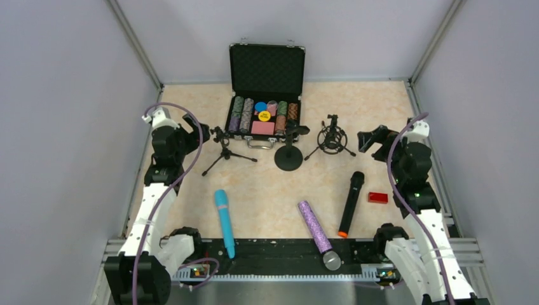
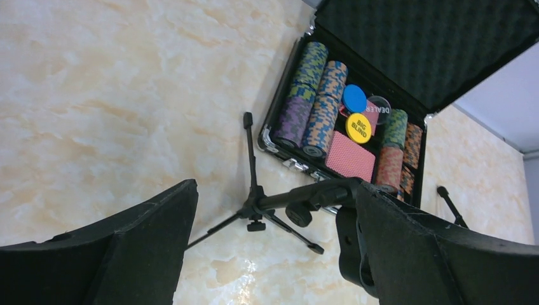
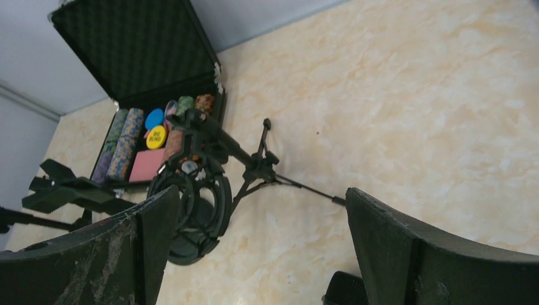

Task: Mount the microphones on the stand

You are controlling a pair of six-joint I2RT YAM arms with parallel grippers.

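Note:
Three microphones lie on the table near the arms' bases: a turquoise one (image 1: 222, 219), a glittery purple one (image 1: 316, 227) with a silver grille, and a black one (image 1: 351, 203) with an orange end. Behind them stand a small tripod stand (image 1: 224, 149), a round-base stand (image 1: 289, 152) and a tripod stand with a ring shock mount (image 1: 332, 138). My left gripper (image 1: 191, 129) hovers open by the small tripod (image 2: 254, 204), nothing between its fingers (image 2: 127, 248). My right gripper (image 1: 370, 138) is open beside the shock mount (image 3: 200, 203), with the black microphone's head (image 3: 346, 291) low in that view.
An open black case (image 1: 266, 70) of poker chips and cards sits at the back centre, just behind the stands. A small red block (image 1: 377, 197) lies right of the black microphone. Grey walls close in the table on both sides.

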